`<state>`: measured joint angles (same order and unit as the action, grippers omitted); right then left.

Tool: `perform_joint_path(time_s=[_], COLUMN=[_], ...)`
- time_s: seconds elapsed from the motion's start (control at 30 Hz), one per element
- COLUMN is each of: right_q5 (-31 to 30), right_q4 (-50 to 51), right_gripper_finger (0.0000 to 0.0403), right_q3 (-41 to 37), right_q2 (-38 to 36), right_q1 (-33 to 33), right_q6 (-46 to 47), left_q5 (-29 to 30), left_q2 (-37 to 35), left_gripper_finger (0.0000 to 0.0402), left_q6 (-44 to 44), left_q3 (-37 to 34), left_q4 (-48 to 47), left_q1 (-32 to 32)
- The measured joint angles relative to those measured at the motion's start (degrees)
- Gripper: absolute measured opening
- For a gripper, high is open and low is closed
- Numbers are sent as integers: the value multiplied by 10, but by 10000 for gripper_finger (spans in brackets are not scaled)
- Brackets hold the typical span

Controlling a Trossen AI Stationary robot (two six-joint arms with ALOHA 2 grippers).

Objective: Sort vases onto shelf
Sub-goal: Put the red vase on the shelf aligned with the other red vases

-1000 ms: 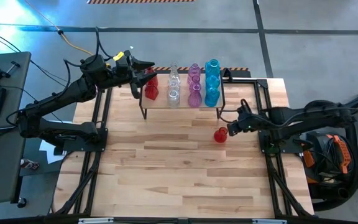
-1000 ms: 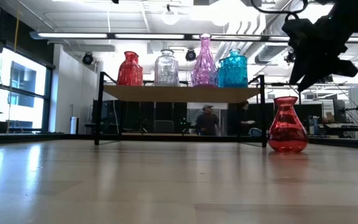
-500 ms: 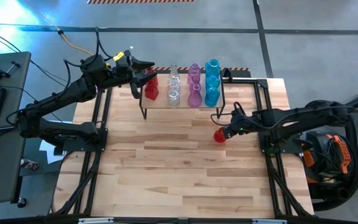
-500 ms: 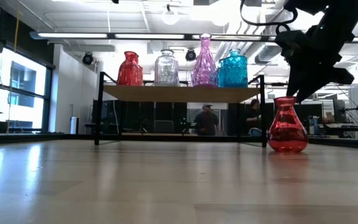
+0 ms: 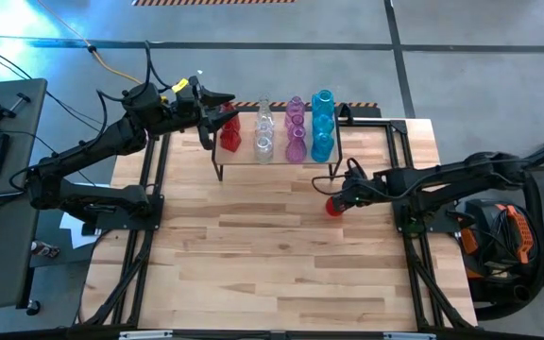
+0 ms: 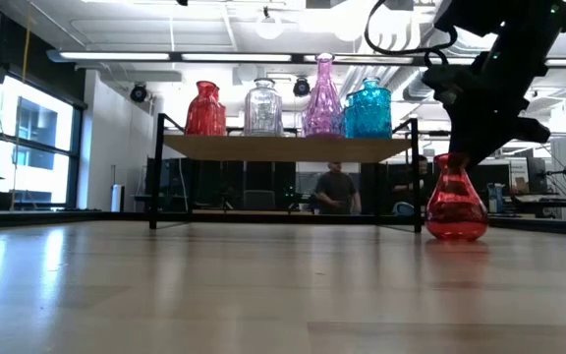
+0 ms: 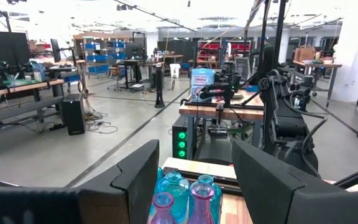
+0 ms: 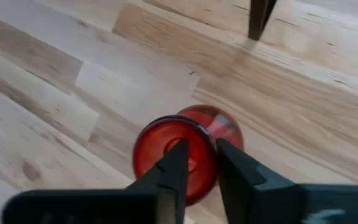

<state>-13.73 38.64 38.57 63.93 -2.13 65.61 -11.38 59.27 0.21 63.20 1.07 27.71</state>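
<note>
A red vase stands upright on its base on the wooden table, just near-right of the shelf. My right gripper comes down slanting onto its mouth and is closing on its rim. On the shelf top stand red, clear, purple and blue vases in rows. My left gripper hovers level at the shelf's left end, above the vases, open with nothing between its fingers. My right gripper has the red vase's rim between its fingers, one finger inside the mouth and the other outside. The fingers come slanting down from the table's right side. The vase stands upright with its base on the table.
The shelf's black legs stand close behind the red vase. The table's near half is bare wood. A person shows in the room beyond the shelf.
My right gripper has come down and toward the table's left, onto the red vase's mouth. The vase has stayed where it stood. A person behind the shelf has shifted.
</note>
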Motion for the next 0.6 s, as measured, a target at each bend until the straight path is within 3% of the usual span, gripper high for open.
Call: perform_joint_path(time_s=[0.17,0.6], right_q5=[0,39], right_q4=[-15,-46], right_gripper_finger=[8,3], right_q3=[1,0], right_q2=[3,4], right_q1=[0,0], right_q6=[1,-1], left_q5=[0,0], left_q2=[0,0], left_gripper_finger=[194,194], left_q6=[0,0], left_q3=[0,0], left_q4=[0,0], left_q1=[0,0])
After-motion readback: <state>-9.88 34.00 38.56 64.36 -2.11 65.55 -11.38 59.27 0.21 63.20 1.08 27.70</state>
